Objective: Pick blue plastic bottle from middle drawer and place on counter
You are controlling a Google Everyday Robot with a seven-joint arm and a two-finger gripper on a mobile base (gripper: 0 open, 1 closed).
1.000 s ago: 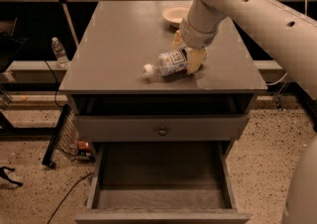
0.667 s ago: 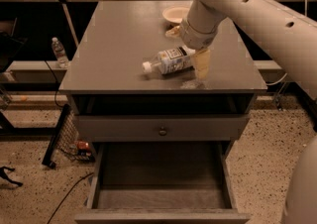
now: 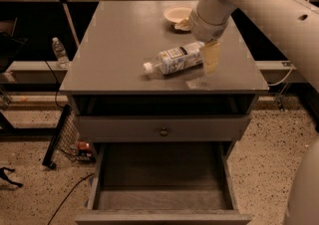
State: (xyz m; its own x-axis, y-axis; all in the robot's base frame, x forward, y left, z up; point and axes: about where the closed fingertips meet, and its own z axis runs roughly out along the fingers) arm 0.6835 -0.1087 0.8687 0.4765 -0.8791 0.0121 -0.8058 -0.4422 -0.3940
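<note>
The blue plastic bottle (image 3: pixel 174 58) lies on its side on the counter (image 3: pixel 119 35), white cap pointing left, near the front right. My gripper (image 3: pixel 198 42) hangs over the bottle's base end, open. One pale finger (image 3: pixel 210 56) is just right of the base and the other finger (image 3: pixel 183 24) is behind it, neither closed on the bottle. The middle drawer (image 3: pixel 162 216) is pulled out at the bottom, and its dark floor holds nothing.
A pale bowl (image 3: pixel 177 15) sits at the counter's back right, close behind my gripper. A shut drawer front with a round knob (image 3: pixel 163 131) is above the open drawer. A clear water bottle (image 3: pixel 60 52) stands off to the left of the cabinet.
My fingers have spread a little wider. The front finger has moved right, off the bottle, which rests on the counter.
</note>
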